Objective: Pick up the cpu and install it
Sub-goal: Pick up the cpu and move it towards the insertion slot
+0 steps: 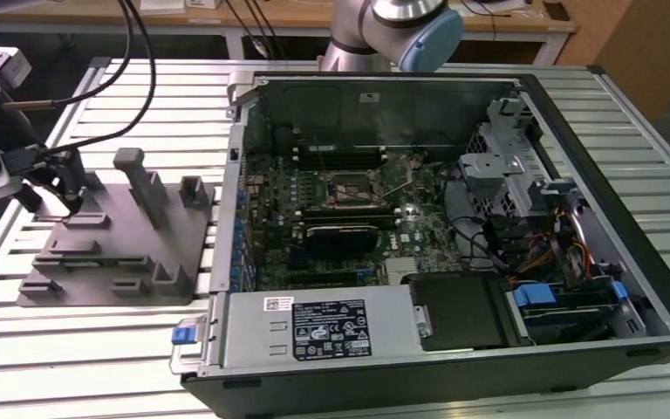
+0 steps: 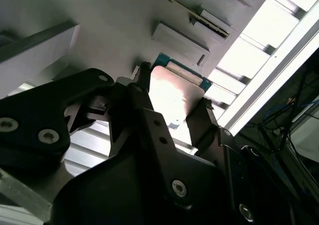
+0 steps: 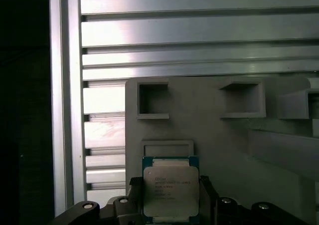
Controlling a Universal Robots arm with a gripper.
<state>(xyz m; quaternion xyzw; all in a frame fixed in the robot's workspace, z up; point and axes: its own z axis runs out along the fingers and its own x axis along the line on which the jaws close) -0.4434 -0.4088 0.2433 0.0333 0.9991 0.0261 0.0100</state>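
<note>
**A:** Grey fixture (image 1: 114,249) sits on the slatted tabletop (image 1: 91,349) at the exterior view's left. The pincer (image 1: 58,201) hangs over the fixture's left part.

**B:** Is it gripping anything?

**A:** Yes. In both wrist views its fingers (image 3: 208,197) clamp opposite edges of the cpu (image 3: 171,187). The silvery top shows, just beside a shallow square recess (image 3: 167,147) in the fixture.

**B:** And further right?

**A:** An open computer case (image 1: 428,96), with its motherboard socket (image 1: 352,188) well apart from the cpu.
</note>
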